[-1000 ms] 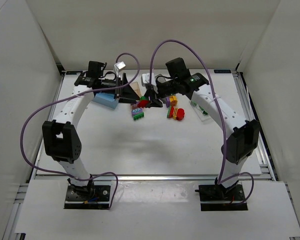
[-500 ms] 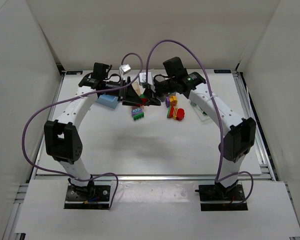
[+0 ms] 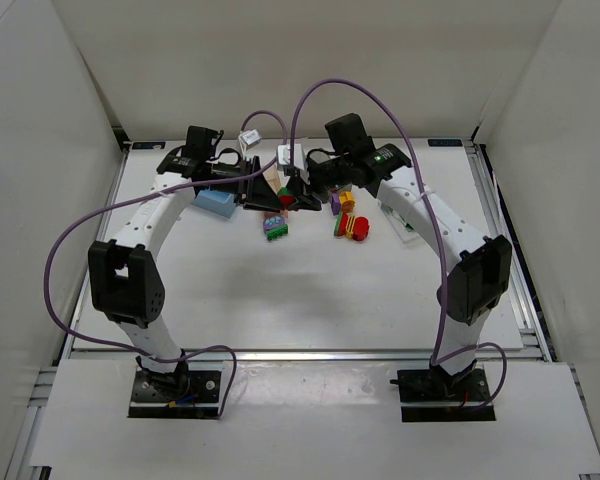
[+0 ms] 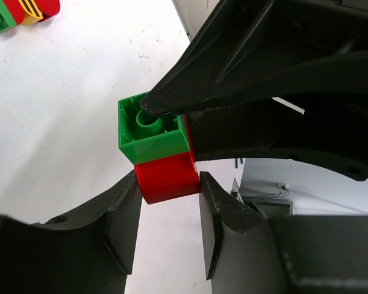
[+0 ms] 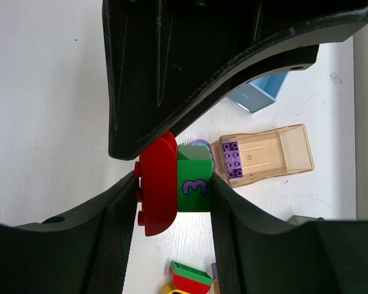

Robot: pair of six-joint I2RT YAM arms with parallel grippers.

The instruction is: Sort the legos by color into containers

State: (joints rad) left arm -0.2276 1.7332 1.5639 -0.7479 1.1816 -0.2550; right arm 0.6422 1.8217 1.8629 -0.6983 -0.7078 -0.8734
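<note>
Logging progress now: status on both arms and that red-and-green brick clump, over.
Left gripper shut on red-and-green plastic brick clump, jaws on its red half. Right gripper shut on same clump. Nothing else touching it.

Two grippers (image 4: 167,211) (image 5: 175,205), four visible bins (image 5: 264,153), several bricks (image 4: 153,125)

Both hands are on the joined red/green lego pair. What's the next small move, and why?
Probably twist the right hand slightly away while the left hand holds. The left fingers clamp only the red plastic brick. The green plastic brick is joined to it, and the colours must be sorted apart.
</note>
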